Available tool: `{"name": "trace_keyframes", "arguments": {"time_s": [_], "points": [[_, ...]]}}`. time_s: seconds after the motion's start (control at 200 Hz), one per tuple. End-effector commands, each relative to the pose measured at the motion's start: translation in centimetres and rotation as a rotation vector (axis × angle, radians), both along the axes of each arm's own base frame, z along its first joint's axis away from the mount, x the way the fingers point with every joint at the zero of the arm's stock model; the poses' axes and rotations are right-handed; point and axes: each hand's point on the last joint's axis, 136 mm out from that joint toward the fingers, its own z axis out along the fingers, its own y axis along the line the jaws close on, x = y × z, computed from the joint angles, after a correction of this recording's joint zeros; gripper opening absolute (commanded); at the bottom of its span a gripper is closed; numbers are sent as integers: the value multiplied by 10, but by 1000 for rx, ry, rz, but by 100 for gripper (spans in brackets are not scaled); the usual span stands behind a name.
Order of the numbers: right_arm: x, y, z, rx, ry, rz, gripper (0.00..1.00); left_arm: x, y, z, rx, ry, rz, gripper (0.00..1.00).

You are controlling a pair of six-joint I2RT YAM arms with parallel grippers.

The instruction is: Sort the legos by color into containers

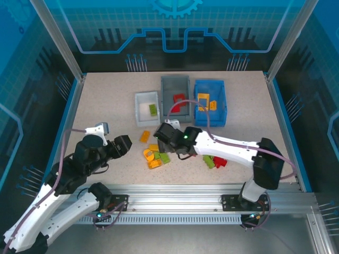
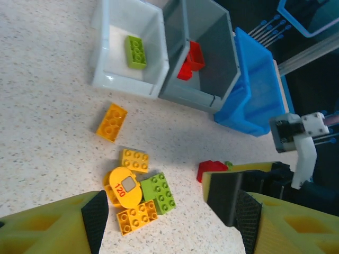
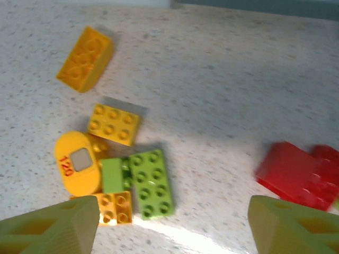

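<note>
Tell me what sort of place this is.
Probably a robotics lab workcell: a speckled table fenced by aluminium posts and blue printed panels, with two robot arms bolted to a rail at its near edge.

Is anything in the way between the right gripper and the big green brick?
Nothing visible is. The right gripper hangs open over the big green brick, with orange-yellow bricks crowding beside it.

Your overhead view looks down from above the near edge of the table [image 1: 106, 100], far enough to take in its whole top. Your left wrist view looks slantwise across the table towards the white bin [image 2: 122, 84], at middling range. Your right wrist view looks almost straight down, very close. All three share the round yellow piece [image 3: 78, 161] and the green brick [image 3: 151, 182] beside it
</note>
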Motion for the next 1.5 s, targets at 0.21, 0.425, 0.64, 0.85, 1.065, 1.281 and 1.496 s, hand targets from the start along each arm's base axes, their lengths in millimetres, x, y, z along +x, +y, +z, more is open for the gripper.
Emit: {"name": "trace_keyframes", "arguments": {"time_s": [0.21,0.425,0.64,0.85,1.065,1.281,1.496], "points": [[36,98,-41,29,53,66,89,-12,31,-7,72,-1,95,69],[62,110,-70,-2,92,-20,89,-15,32,-3,71,-9,87,69],[77,109,-103,-27,145,-87,81,-15,27,-5,52,0,74,69],[86,116,-120,-71,164,-85,58,-15,26,-5,48,2,66,68],[83,119,-114,-67,147,-74,32,-15,24,-3,46,0,59,68],[69,121,-37,-39,-17,23,28,-11,11,2,13,-7,13,68],[56,49,64,-16,-244,12,27,8,-35,23,-64,-25,-140,68]]}}
